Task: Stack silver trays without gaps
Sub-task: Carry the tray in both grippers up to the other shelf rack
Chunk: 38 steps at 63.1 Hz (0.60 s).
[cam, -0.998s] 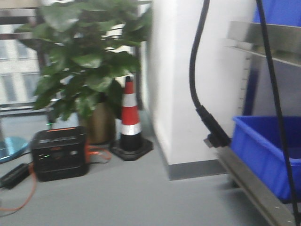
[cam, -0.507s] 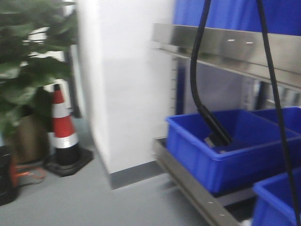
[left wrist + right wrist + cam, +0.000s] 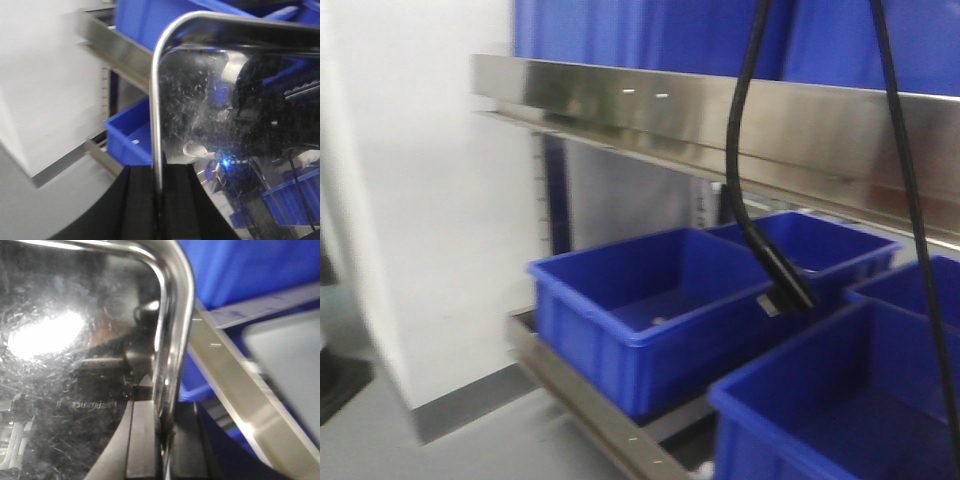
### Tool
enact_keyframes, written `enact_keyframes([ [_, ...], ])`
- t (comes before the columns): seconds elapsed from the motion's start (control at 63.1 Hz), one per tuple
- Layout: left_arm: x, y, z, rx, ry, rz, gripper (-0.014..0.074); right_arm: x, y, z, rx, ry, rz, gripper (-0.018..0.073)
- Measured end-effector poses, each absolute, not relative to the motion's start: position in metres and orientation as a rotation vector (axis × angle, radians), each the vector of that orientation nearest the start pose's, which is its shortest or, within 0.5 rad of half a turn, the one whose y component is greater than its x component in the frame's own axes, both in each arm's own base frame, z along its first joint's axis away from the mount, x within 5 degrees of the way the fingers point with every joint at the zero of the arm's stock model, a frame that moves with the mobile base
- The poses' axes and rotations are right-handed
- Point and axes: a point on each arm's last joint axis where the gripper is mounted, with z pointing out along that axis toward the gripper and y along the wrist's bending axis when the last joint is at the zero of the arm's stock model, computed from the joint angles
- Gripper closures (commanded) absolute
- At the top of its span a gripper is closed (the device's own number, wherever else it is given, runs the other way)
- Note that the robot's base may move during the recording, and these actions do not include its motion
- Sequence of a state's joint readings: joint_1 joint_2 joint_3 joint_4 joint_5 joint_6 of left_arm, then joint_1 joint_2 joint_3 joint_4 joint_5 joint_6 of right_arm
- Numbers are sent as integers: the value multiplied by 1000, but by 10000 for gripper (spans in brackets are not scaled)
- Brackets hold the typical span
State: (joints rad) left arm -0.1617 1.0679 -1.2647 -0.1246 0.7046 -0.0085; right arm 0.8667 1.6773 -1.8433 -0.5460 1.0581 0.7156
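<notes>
front view faces deep blue plastic bins point(image 3: 640, 310) at mid-range; wrist views, tight behind left gripper point(image 3: 159, 172) and right gripper point(image 3: 164, 410), share them.

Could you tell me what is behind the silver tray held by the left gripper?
Blue bins and a steel shelf rail show beside the silver tray; whatever lies directly behind it is covered.

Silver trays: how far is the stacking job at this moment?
Done: no stack shows in any view. In hand: the left gripper pinches the rim of a silver tray, the right gripper a tray rim too; whether the same tray, I cannot tell. Left: all the stacking; the front view shows blue bins, no trays.
</notes>
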Motion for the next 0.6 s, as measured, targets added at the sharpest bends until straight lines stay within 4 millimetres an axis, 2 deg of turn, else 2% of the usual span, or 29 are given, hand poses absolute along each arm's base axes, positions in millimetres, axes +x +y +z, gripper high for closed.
enact_keyframes([
  [0.602,211,-42,444,110,1992,-251,613,268,252,429,-254,2203,168,637],
])
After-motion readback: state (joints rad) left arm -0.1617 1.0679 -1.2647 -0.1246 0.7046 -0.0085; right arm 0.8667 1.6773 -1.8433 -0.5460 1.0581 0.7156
